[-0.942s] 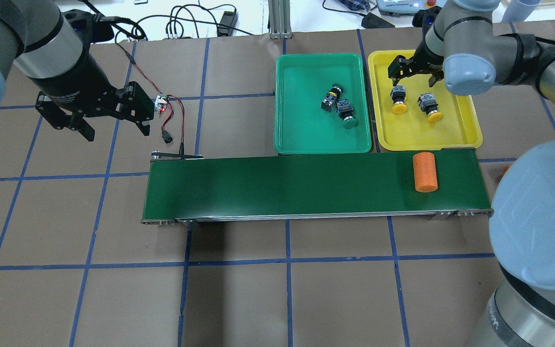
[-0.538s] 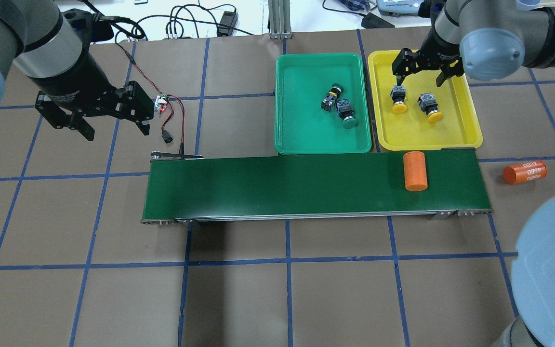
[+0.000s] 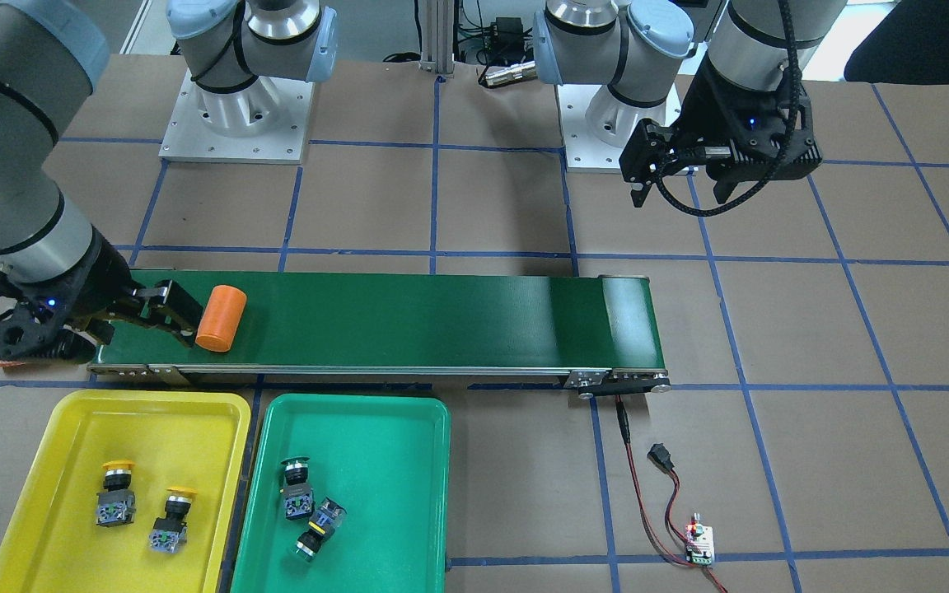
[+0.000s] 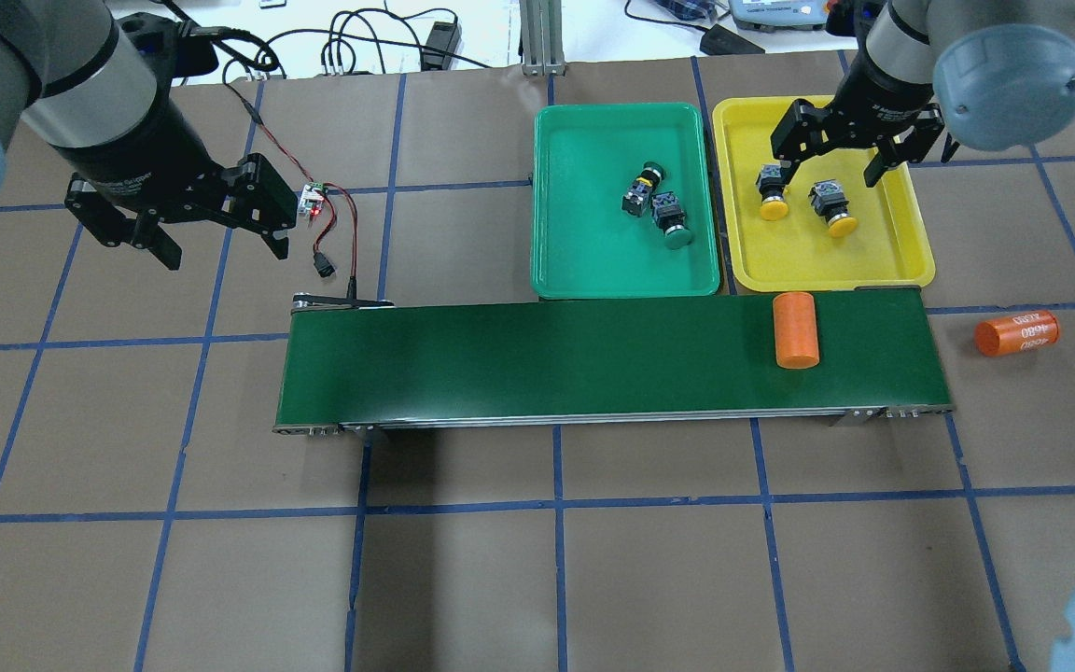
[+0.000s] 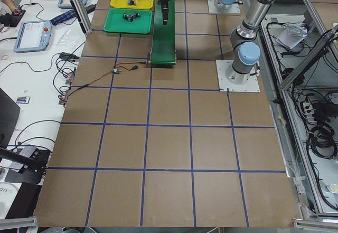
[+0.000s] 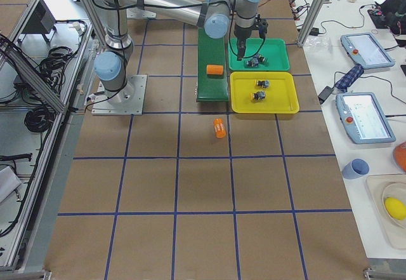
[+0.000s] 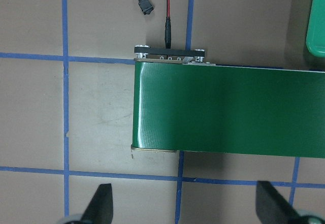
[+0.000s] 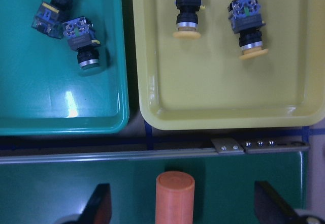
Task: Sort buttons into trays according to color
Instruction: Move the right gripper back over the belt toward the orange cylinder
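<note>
Two yellow-capped buttons [image 4: 773, 191] [image 4: 834, 207] lie on their sides in the yellow tray [image 4: 892, 252]. Two green-capped buttons [image 4: 645, 187] [image 4: 671, 222] lie touching each other in the green tray [image 4: 584, 271]. My right gripper [image 4: 829, 173] hangs open and empty above the far part of the yellow tray. Its wrist view looks down on both trays, with the yellow buttons [image 8: 188, 10] [image 8: 247, 26] and green buttons [image 8: 53, 8] [image 8: 84, 43] at the top. My left gripper [image 4: 225, 252] hovers open and empty over the table beyond the belt's left end.
A long dark-green conveyor belt [image 4: 547, 359] runs in front of the trays with an orange cylinder [image 4: 796, 329] on its right part. A second orange cylinder [image 4: 1016, 334] lies on the table right of the belt. A small circuit board with red-black wires [image 4: 314, 201] sits near my left gripper.
My right gripper has shifted rightward over the yellow tray, staying open, and the arm has swung out of the foreground. The orange cylinder has drifted left along the belt. The left arm is nearly still.
</note>
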